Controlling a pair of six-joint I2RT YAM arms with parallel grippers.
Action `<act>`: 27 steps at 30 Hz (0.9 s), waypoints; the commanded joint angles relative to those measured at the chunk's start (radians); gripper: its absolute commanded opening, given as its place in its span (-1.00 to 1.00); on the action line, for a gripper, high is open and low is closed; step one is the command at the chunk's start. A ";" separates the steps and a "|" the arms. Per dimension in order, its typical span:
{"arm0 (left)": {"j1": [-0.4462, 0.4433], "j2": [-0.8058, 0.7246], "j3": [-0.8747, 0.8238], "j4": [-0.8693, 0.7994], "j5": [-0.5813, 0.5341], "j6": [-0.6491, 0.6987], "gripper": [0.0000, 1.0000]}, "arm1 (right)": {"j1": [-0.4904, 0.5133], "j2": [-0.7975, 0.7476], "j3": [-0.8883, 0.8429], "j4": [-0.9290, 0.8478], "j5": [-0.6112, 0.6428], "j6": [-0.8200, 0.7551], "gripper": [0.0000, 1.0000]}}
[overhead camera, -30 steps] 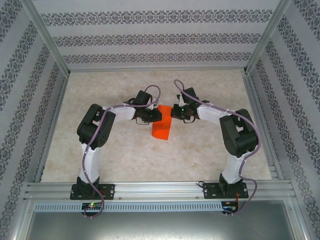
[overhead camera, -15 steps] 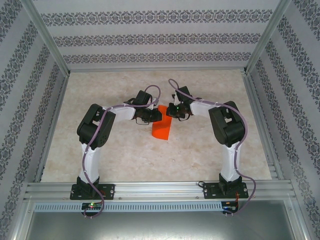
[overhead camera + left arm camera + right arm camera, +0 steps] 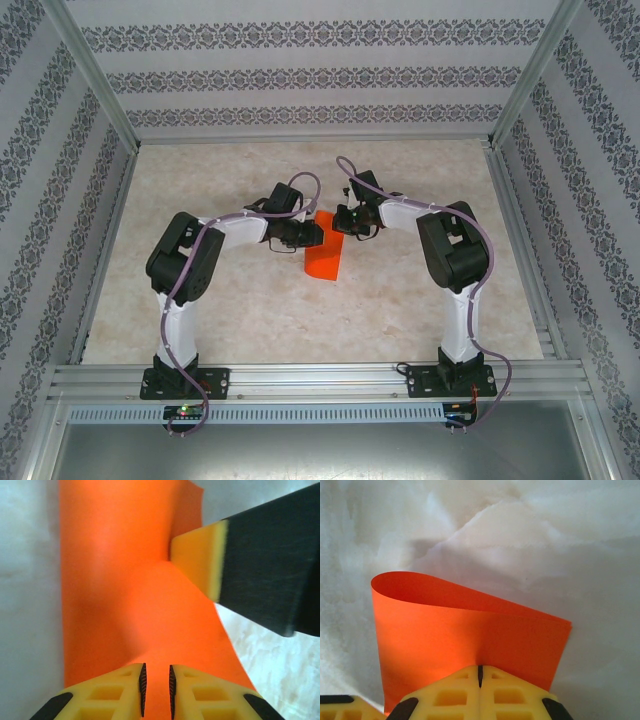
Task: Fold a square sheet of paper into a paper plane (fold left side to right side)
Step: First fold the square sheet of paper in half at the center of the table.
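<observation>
At mid counter (image 3: pixel 250 310) the square sheet of paper (image 3: pixel 325 258), doubled over, lies with its long axis far-to-near. The right end effector (image 3: pixel 480 670) is clenched on its far end. The left end effector (image 3: pixel 156 676), jaws a slit apart and grip unclear, hovers equally close.

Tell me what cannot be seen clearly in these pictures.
Top view: sheet's far part, partly covered by left hand and right hand.
Left wrist view: whether left hand pinches the sheet; its fingers hide the contact.
Right wrist view: sheet's near edge, under right hand.
</observation>
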State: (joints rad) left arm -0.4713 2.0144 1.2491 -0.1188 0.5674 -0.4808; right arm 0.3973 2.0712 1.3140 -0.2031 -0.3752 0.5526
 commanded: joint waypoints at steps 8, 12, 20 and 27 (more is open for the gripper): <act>-0.009 0.031 0.006 -0.021 0.015 0.042 -0.56 | 0.019 0.040 0.013 -0.114 0.061 -0.018 -1.00; -0.012 0.033 -0.017 -0.022 0.021 0.047 -0.58 | 0.019 0.048 0.026 -0.135 0.073 -0.025 -1.00; -0.020 -0.026 -0.097 -0.061 0.028 0.107 -0.64 | 0.020 0.055 0.043 -0.163 0.085 -0.035 -1.00; -0.038 -0.094 -0.161 -0.099 0.054 0.174 -0.66 | 0.017 0.058 0.050 -0.177 0.091 -0.037 -1.00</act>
State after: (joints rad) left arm -0.4847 1.9572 1.1202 -0.1261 0.5949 -0.3714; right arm 0.4152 2.0830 1.3643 -0.2970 -0.3489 0.5415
